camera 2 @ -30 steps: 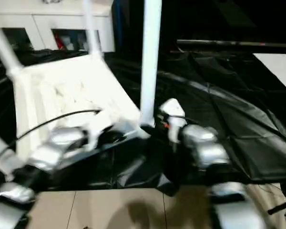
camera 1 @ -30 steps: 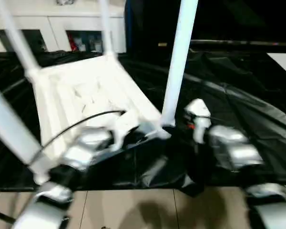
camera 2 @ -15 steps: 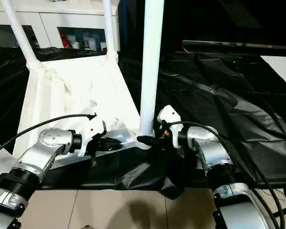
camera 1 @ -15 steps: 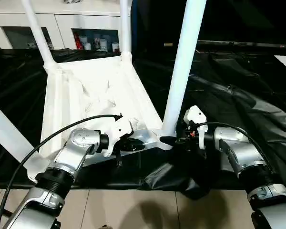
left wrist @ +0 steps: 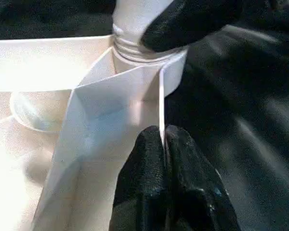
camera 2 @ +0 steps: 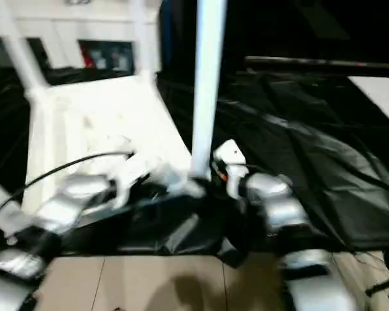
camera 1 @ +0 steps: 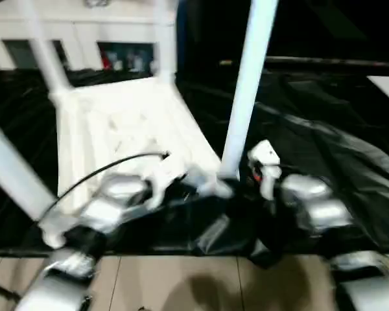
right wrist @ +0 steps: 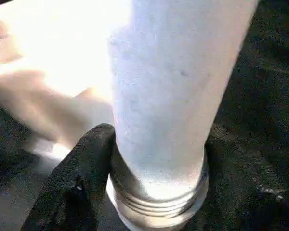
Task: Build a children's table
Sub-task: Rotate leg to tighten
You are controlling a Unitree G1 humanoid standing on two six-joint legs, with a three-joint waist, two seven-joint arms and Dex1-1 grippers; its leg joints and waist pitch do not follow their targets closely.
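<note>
Tabletop (camera 1: 117, 123), white ribbed plastic, underside up on black sheet (camera 1: 324, 142); tapered white round legs upright (near-corner leg (camera 1: 246, 84) clasped by right gripper (right wrist: 154, 159)); left gripper (left wrist: 164, 144) pinching tabletop's rim.

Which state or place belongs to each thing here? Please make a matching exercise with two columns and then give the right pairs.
Things:
1. left gripper
2. right gripper
3. tabletop
4. black sheet

States or places:
a. spread over the work table under the work
b. fingers on either side of the base of an upright leg
c. upside down, ribbed underside up, legs rising from its corners
d. fingers pinched on the thin edge of the tabletop near a corner socket

Pairs: 1-d, 2-b, 3-c, 4-a
</note>
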